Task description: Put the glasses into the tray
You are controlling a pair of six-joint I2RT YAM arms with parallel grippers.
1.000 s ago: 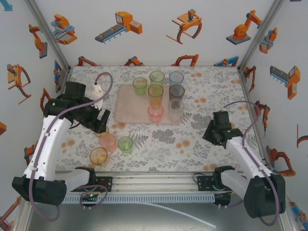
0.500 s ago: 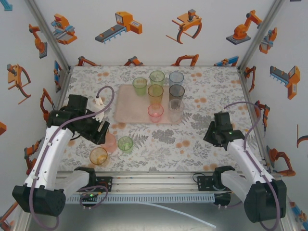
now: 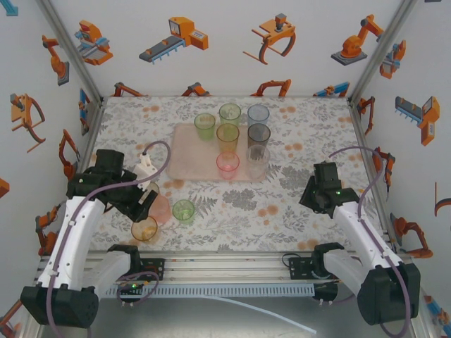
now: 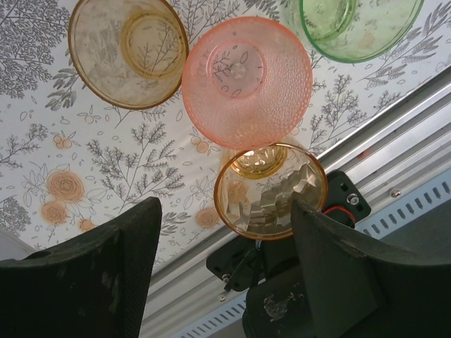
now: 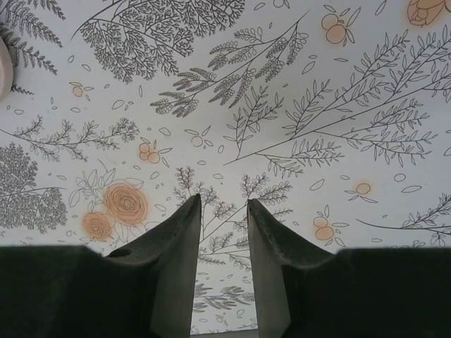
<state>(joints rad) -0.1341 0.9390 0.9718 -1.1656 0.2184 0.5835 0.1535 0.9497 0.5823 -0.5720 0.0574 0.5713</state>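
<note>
The pale pink tray [image 3: 189, 156] lies at the table's middle back. Several glasses stand in it, among them a green one [image 3: 204, 125], an orange one [image 3: 227, 135] and a pink one [image 3: 227, 165]. On the table to the near left stand a pink glass [image 3: 161, 210], a green glass [image 3: 184, 211] and an orange glass [image 3: 144, 229]. My left gripper [image 3: 146, 203] hovers over them, open and empty [image 4: 224, 211]. Just ahead of its fingertips is the orange glass [image 4: 271, 191], with the pink glass [image 4: 246, 81], an amber glass [image 4: 127, 51] and the green glass [image 4: 359, 24] beyond. My right gripper [image 3: 313, 199] hangs over bare table, its jaws a little apart and empty [image 5: 223, 201].
The table's near edge is a metal rail [image 3: 225, 264] with the arm bases bolted to it; the rail [image 4: 394, 158] runs close behind the orange glass. Printed walls close in the left, right and back sides. A corner of the tray [image 5: 4, 67] shows at the far left.
My left gripper has moved toward the near edge, from beside the tray's left side to above the loose glasses. The right arm has stayed put.
</note>
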